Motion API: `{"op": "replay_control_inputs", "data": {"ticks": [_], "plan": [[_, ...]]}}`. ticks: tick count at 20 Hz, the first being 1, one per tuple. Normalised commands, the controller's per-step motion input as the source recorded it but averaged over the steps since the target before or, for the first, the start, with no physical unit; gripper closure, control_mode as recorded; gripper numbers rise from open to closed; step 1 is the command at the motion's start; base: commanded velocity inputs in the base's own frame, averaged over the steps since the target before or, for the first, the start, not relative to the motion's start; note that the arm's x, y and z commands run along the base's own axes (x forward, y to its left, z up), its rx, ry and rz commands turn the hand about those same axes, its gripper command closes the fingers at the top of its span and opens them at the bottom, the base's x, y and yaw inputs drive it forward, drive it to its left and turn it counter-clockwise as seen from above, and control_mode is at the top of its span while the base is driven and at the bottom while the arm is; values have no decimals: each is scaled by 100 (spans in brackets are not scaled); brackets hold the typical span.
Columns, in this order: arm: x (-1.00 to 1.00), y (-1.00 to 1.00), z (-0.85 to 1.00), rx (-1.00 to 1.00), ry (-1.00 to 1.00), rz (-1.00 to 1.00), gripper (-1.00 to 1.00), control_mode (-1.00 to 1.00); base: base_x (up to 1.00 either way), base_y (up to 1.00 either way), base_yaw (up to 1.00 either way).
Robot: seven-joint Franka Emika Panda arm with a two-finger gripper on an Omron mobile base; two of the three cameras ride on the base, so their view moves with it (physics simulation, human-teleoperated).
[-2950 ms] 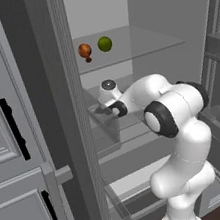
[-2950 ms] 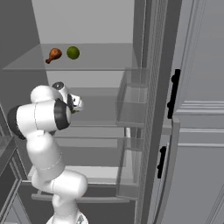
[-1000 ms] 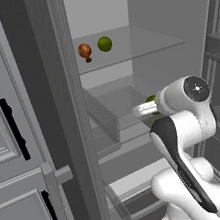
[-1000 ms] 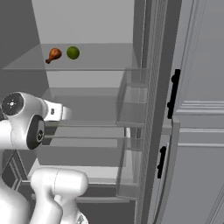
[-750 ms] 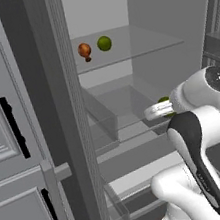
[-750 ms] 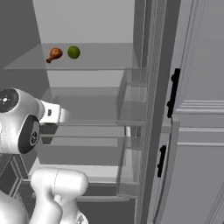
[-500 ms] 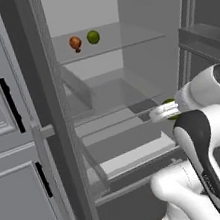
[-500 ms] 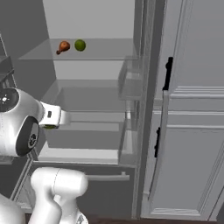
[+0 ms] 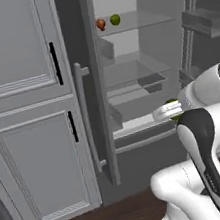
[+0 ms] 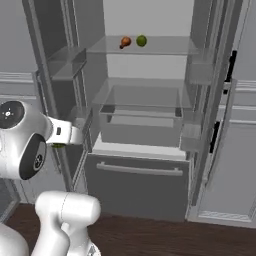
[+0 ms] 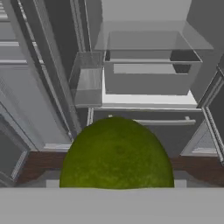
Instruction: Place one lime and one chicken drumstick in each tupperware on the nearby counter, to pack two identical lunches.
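One lime (image 11: pixel 116 153) held in my hand (image 9: pixel 172 110), jaws closed around it, fingertips hidden behind the fruit. Second lime (image 10: pixel 141 40) beside drumstick (image 10: pixel 125 42) on the fridge's top shelf (image 10: pixel 165 49).

base backed off, lime (image 11: pixel 117 154) carried out

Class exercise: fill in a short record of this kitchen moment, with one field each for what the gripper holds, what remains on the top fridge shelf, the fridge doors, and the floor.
held item: a green lime fills the space at the gripper, carried in front of the fridge
gripper state: closed on the lime
top shelf: a second lime and a chicken drumstick side by side on the glass shelf
fridge doors: standing open
floor: dark wood
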Motion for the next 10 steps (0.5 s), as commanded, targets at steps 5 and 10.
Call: {"op": "replay_control_inputs", "data": {"ticks": [5,10], "plan": [[0,0,0,0,0,0,100,100,-36,100,47],[0,0,0,0,0,0,100,100,25,95,49]]}}
